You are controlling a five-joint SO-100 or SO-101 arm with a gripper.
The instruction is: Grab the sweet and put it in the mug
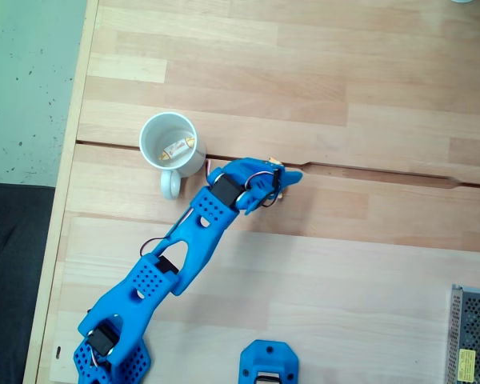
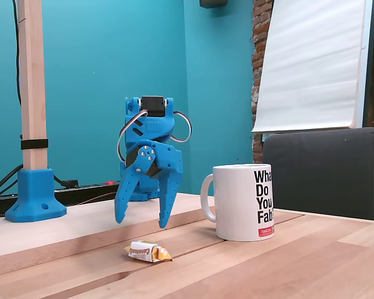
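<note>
Lying just below the open end effector (image 2: 141, 223), the sweet (image 2: 148, 251)

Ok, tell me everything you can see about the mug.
The mug is round, white and ceramic-looking, standing upright on the wooden table. One looped handle sticks out from its side, and bold black lettering runs down its wall in the side-on fixed view. From above, a wrapped sweet lies inside it. The blue gripper hangs open beside it, apart.
</note>
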